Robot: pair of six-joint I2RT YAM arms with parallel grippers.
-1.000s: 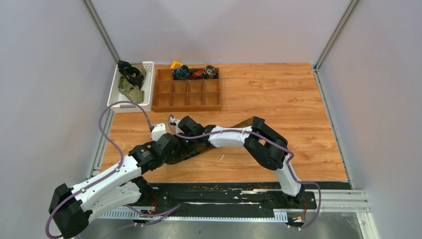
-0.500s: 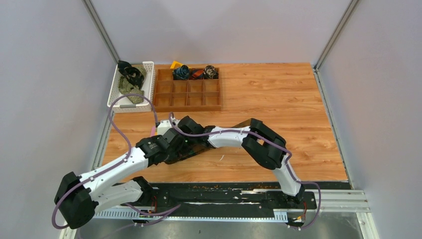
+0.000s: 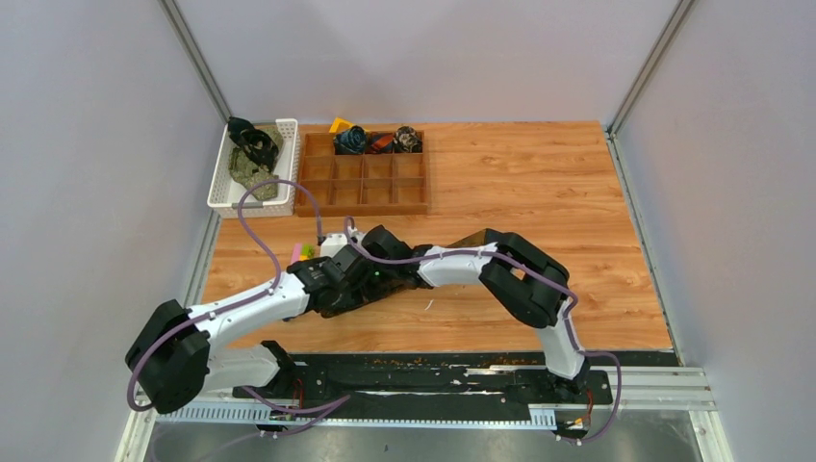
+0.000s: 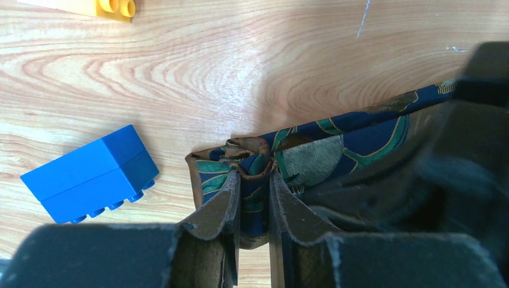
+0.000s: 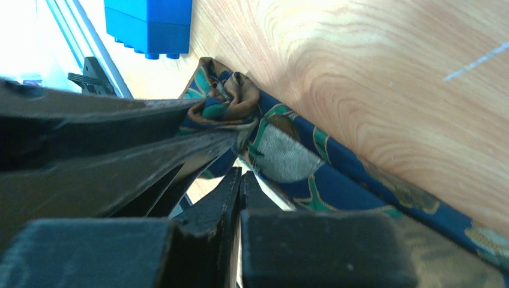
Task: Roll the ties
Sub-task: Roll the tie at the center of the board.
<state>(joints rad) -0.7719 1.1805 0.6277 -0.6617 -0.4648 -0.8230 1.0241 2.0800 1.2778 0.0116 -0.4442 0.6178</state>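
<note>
Left wrist: left jaws pinch bunched tip of navy-green tie point(image 4: 336, 150), flat on bench point(image 4: 300, 60), blue block point(image 4: 90, 174) at 9 o'clock. Right jaws pressed together alongside. Roll barely begun; nxt: wind tight.

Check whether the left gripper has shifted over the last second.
Yes. Seen from above, the left gripper has slid slightly rightward.

Navy tie point(image 4: 312, 150), teal swirl lines, bronze-tan patches. Blue block point(image 4: 90, 174). Orange-yellow block point(image 4: 108, 7). Surface point(image 4: 180, 72) pale wood grain.
</note>
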